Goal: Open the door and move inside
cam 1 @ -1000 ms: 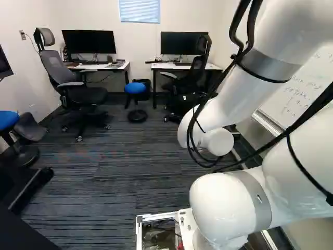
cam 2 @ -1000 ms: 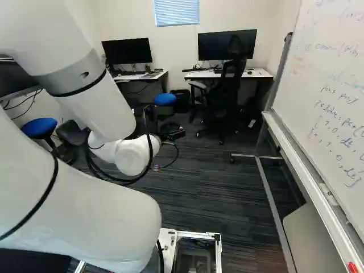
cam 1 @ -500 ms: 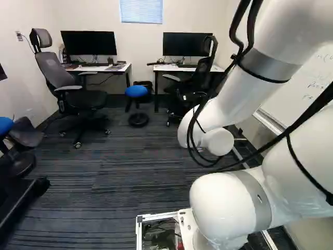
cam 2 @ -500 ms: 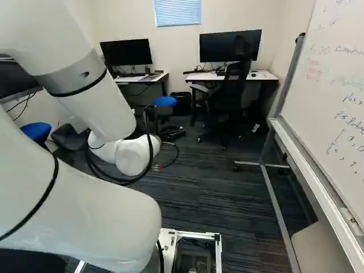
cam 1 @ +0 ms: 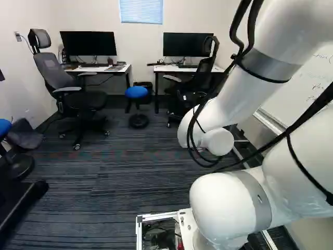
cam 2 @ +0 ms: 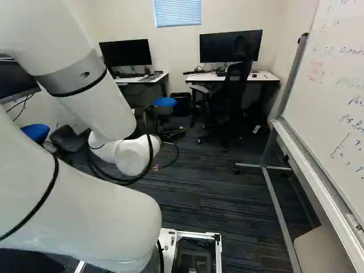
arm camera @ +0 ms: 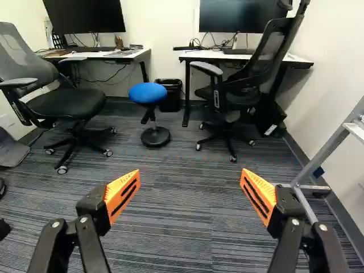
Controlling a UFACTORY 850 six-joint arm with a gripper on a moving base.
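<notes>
Here's the tool (arm camera: 190, 175) wide open, gripping nothing, with the stool (cam 1: 136, 92) between grey chair (cam 1: 53, 71) and black chair (cam 1: 203, 76), upper left base view.

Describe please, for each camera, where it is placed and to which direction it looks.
Left base view: behind the arm, on its left; faces ahead, slightly down, toward two desks; the arm fills its right side.
Right base view: behind the arm, on its right; faces ahead, slightly down, with the whiteboard at its right; the arm fills its left.
Wrist view: on the wrist, looking along the open claw, the only robot part showing.
Shared: both base views show the desks and whiteboard.
</notes>
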